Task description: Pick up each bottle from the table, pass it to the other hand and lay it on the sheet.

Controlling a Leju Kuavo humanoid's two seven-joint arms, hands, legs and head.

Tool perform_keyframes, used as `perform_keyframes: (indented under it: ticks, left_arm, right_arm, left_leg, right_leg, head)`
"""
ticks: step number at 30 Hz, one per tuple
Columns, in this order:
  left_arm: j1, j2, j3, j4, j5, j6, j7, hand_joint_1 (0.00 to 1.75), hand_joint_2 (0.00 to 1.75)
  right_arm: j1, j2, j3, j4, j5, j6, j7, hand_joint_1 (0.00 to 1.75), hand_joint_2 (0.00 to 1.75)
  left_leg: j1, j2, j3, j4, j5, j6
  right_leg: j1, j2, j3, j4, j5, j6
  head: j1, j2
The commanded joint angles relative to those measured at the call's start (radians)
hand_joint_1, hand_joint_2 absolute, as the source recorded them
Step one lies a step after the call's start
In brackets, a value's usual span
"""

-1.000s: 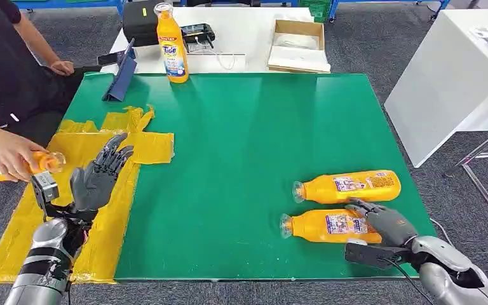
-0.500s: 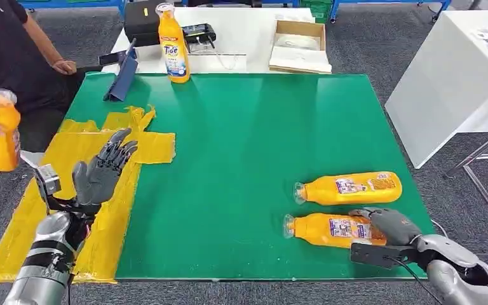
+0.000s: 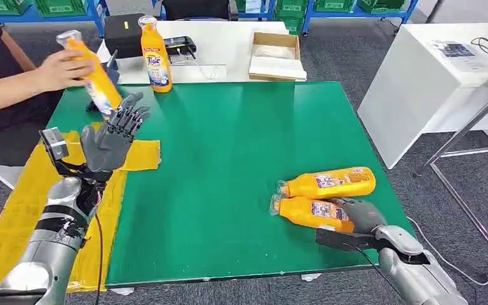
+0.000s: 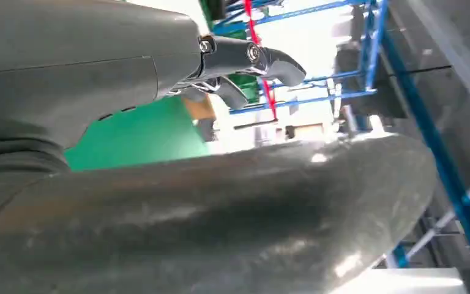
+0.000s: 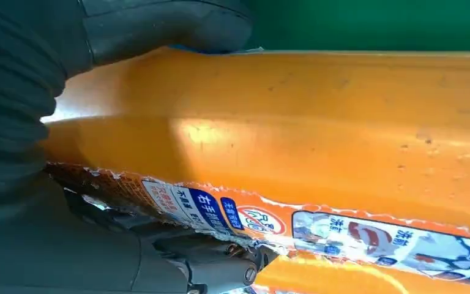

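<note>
I'm closing my right hand (image 3: 363, 215) around the nearer bottle (image 3: 308, 212) by the table's (image 3: 241, 146) right edge, reaching down for handover; my left hand (image 3: 113, 136) is waiting spread, empty, above the sheet (image 3: 19, 216).

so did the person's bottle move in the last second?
Yes. The person's bottle went from beside the yellow sheet up to the table's far-left corner, near the upright bottle.

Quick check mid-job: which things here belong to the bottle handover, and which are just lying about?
Job:
- near orange bottle, gripped by right hand
- far orange bottle, lying beside it
- yellow sheet
- left hand, raised, fingers spread
- bottle in a person's hand

Lying about:
- upright Tide bottle
- cardboard box
- black case
</note>
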Motion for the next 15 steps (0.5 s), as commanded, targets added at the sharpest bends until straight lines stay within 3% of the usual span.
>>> perform_keyframes:
  ticks: [1,3,4,6,7,9,10,11,12,13,15]
  left_arm:
    - [0.052,-0.024,-0.034,0.112,-0.004,0.001,0.006,0.00,0.00]
    - [0.052,-0.024,-0.034,0.112,-0.004,0.001,0.006,0.00,0.00]
    - [0.052,-0.024,-0.034,0.112,-0.004,0.001,0.006,0.00,0.00]
    - [0.052,-0.024,-0.034,0.112,-0.004,0.001,0.006,0.00,0.00]
    - [0.052,-0.024,-0.034,0.112,-0.004,0.001,0.006,0.00,0.00]
    - [0.040,-0.034,-0.042,0.109,-0.002,-0.006,0.009,0.00,0.00]
    - [0.028,-0.041,-0.051,0.115,-0.004,-0.009,0.017,0.00,0.00]
    - [0.015,-0.052,-0.061,0.122,-0.004,-0.008,0.023,0.00,0.00]
    - [0.005,-0.059,-0.071,0.129,-0.009,0.003,0.027,0.00,0.00]
    - [-0.005,-0.066,-0.082,0.136,-0.011,0.008,0.030,0.00,0.00]
    - [-0.028,-0.080,-0.098,0.156,-0.011,0.014,0.035,0.00,0.00]
  right_arm:
    - [0.175,0.094,0.071,0.225,0.005,0.013,0.011,1.75,1.75]
    - [0.175,0.094,0.071,0.225,0.005,0.013,0.011,1.75,1.75]
    - [0.175,0.094,0.071,0.225,0.005,0.013,0.011,1.75,1.75]
    - [0.175,0.094,0.071,0.225,0.005,0.013,0.011,1.75,1.75]
    - [0.175,0.094,0.071,0.225,0.005,0.013,0.011,1.75,1.75]
    - [0.167,0.125,0.063,0.253,0.019,0.020,0.050,1.75,1.75]
    - [0.157,0.148,0.053,0.291,0.026,0.022,0.069,1.75,1.75]
    - [0.151,0.166,0.050,0.325,0.039,0.026,0.093,1.75,1.75]
    - [0.148,0.178,0.047,0.353,0.049,0.032,0.113,1.38,1.75]
    - [0.149,0.187,0.045,0.373,0.060,0.038,0.132,0.00,1.75]
    - [0.162,0.192,0.049,0.405,0.082,0.081,0.165,0.00,1.75]
  left_leg:
    - [0.000,-0.014,-0.025,0.009,0.007,0.002]
    - [0.002,-0.007,-0.015,0.008,0.004,0.002]
    - [0.000,-0.013,-0.025,0.009,0.008,0.003]
    - [0.001,-0.008,-0.017,0.008,0.005,0.004]
    - [-0.001,-0.014,-0.030,0.010,0.010,0.005]
    - [0.001,-0.008,-0.018,0.009,0.006,0.005]
    - [-0.001,-0.014,-0.030,0.011,0.011,0.006]
    - [0.001,-0.012,-0.027,0.011,0.009,0.006]
    - [0.001,-0.011,-0.023,0.011,0.009,0.006]
    - [0.000,-0.015,-0.032,0.013,0.011,0.007]
    - [0.003,-0.010,-0.021,0.012,0.008,0.007]
  right_leg:
    - [0.000,-0.010,-0.020,0.007,0.004,0.001]
    - [0.002,-0.006,-0.011,0.004,0.003,0.000]
    - [0.001,-0.010,-0.020,0.006,0.004,0.001]
    - [0.002,-0.006,-0.012,0.004,0.002,0.000]
    - [0.000,-0.011,-0.024,0.007,0.005,0.001]
    - [0.002,-0.006,-0.013,0.004,0.002,0.000]
    - [0.000,-0.010,-0.024,0.007,0.004,0.000]
    - [0.002,-0.009,-0.020,0.006,0.004,0.000]
    - [0.002,-0.008,-0.017,0.005,0.003,0.000]
    - [0.001,-0.011,-0.025,0.008,0.004,0.000]
    - [0.003,-0.008,-0.014,0.004,0.003,0.000]
  head:
    - [0.000,0.000]
    - [0.000,0.000]
    - [0.001,0.000]
    - [0.000,0.000]
    - [0.001,0.000]
    - [0.000,0.000]
    - [0.000,0.000]
    - [0.001,0.000]
    - [0.000,0.000]
    - [0.000,0.000]
    - [0.000,0.000]
